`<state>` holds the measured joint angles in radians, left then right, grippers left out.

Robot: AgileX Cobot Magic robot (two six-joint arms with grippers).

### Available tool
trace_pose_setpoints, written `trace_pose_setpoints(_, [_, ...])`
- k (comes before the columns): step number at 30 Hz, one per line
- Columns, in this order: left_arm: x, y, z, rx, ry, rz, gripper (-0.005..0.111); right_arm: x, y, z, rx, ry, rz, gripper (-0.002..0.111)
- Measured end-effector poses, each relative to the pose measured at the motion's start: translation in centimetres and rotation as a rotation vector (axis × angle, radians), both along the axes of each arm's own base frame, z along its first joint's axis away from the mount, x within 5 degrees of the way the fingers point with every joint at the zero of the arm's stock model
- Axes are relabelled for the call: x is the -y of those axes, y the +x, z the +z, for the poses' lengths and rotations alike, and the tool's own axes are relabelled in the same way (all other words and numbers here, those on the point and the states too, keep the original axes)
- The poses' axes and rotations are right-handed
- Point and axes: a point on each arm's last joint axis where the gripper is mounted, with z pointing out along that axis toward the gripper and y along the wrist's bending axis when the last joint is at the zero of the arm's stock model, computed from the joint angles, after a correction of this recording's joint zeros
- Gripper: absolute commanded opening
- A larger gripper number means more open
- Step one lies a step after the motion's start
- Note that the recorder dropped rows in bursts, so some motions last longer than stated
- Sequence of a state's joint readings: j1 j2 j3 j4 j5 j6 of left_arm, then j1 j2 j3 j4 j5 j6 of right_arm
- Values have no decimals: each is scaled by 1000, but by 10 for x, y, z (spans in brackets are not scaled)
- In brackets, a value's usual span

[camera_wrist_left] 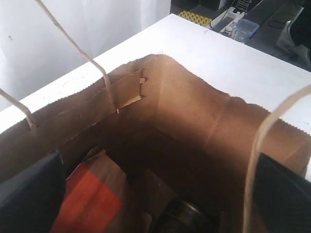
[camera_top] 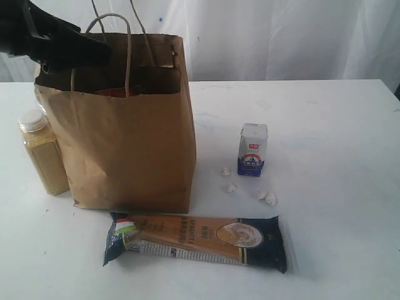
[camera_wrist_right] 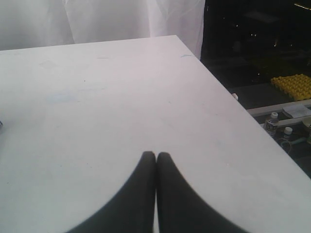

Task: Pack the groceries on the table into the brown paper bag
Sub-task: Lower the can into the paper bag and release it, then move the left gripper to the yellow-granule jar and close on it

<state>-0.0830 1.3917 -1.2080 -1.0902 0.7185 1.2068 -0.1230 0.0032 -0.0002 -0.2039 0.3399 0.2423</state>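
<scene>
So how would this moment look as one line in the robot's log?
left gripper: open over brown paper bag | right gripper: shut, over table | unpacked: yellow-powder jar, carton, spaghetti pack, white lumps

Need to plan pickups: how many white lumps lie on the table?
4 lumps: two beside the white-blue carton, two nearer the spaghetti pack; more may hide behind the bag.

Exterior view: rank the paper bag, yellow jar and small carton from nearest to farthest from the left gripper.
1. brown paper bag, directly below the left gripper.
2. yellow-powder jar, against the bag's left side.
3. white-blue carton, out on the bag's right.
</scene>
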Motion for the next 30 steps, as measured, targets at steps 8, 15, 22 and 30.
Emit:
trace_pose_setpoints(8, [0, -1, -1, -4, 14, -14, 105, 0, 0, 0, 0, 0, 0, 0])
trace_pose_setpoints(15, [-7, -9, 21, 116, 20, 99, 105, 0, 0, 0, 0, 0, 0, 0])
trace_pose_setpoints(22, [-20, -39, 59, 322, 57, 222, 105, 0, 0, 0, 0, 0, 0, 0])
trace_pose_setpoints(30, [-39, -59, 65, 315, 225, 377, 105, 0, 0, 0, 0, 2, 0, 0])
